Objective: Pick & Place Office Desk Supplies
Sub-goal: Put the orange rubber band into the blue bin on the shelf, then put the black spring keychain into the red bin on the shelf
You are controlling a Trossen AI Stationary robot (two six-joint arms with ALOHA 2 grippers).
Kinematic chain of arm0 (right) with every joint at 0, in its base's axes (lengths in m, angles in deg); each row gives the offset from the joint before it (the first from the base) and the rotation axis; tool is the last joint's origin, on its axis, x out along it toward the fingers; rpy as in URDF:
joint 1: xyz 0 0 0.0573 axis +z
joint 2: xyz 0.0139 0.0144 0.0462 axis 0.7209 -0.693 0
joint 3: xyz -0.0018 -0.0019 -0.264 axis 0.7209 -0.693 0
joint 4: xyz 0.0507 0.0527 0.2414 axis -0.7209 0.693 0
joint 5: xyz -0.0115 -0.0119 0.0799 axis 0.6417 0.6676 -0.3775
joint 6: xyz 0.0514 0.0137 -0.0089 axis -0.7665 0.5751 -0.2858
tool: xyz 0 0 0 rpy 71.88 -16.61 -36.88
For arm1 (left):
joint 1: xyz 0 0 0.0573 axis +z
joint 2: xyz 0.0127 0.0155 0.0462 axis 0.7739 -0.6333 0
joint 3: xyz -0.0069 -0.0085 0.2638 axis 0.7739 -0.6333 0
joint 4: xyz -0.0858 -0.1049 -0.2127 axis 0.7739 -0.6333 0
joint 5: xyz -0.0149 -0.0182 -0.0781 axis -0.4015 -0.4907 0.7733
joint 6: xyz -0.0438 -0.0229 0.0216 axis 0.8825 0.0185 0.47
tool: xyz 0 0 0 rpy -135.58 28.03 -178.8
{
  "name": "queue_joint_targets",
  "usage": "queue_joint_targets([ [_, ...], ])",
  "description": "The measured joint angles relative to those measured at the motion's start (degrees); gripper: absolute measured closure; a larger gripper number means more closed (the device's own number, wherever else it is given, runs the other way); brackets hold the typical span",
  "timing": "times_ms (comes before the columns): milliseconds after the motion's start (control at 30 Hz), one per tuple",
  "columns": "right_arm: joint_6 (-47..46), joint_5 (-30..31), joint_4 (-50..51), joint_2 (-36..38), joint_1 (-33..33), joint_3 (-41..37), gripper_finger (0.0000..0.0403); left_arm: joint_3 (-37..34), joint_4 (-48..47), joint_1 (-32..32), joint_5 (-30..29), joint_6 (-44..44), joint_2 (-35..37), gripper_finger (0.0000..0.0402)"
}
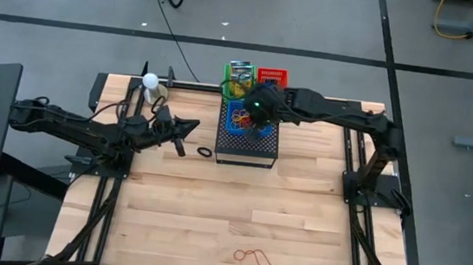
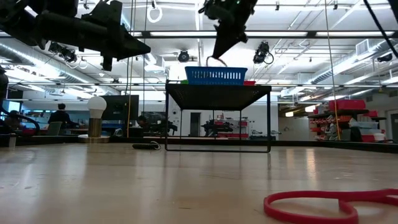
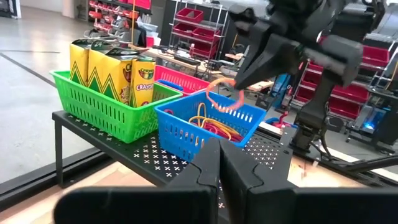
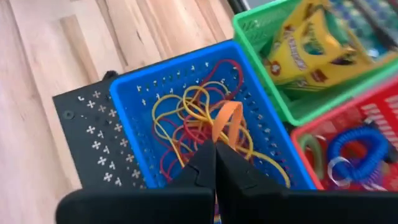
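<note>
1. High view: the right claw (image 1: 258, 128) hangs over the blue basket (image 1: 239, 121), which sits on the black mesh stand (image 1: 246, 146) at the far middle of the bench (image 1: 212, 208).
2. Right wrist view shows that claw pinched tight on an orange rubber band (image 4: 226, 120); the band loops out from between the closed fingertips and hangs above the basket's inside.
3. Below the held band, a tangle of yellow and red rubber bands (image 4: 186, 124) lies on the blue basket's floor, apart from the claw.
4. Left wrist view confirms it from the side: the orange band dangles from the right claw just above the blue basket's rim, not touching the bands inside.
5. A green basket (image 3: 102, 102) holding crayon boxes (image 3: 109, 65) stands just beside the blue one on the same stand; a red basket (image 4: 354, 143) with coiled rings, blue among them, adjoins both.
6. The left claw (image 1: 192, 128) waits to the left of the stand, above the bench, its fingers closed on nothing.
7. A black ring (image 1: 205, 152) lies on the bench between the left claw and the stand.
8. A red rubber band (image 1: 252, 258) lies on the near part of the bench, well apart from both claws.
</note>
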Motion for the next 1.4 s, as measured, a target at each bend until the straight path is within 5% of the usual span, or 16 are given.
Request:
queue_joint_targets([
  [367, 2.7, -2.2, -2.7, -7.1, -2.2, 0.0, 0.0387, 0.1, 0.4, 0.0, 0.0, 2.0, 0.0, 0.0394],
  [733, 1.7, 1.3, -2.0, -4.7, -0.2, 0.1, 0.0263, 0.1, 0.9, 0.0, 0.0, 6.4, 0.0, 0.0394],
  [900, 0.0, 1.7, -1.2, -0.3, 0.6, 0.1, 0.0239, 0.1, 0.9, 0.0, 0.0, 7.5, 0.0, 0.0394],
  [1167, -0.9, 5.7, 0.3, 10.0, 2.7, -2.5, 0.0326, 0.1, 0.9, 0.0, 0.0, 8.4, 0.0, 0.0394],
  [1300, 0.8, 4.2, -7.3, 16.4, 2.8, -12.8, 0.039, 0.1, 1.0, 0.0, 0.0, 8.6, 0.0, 0.0394],
  [1400, 0.8, 3.0, -15.3, 21.8, 3.0, -21.8, 0.0391, 0.1, 1.3, 0.0, 0.0, 9.2, 0.0, 0.0394],
])
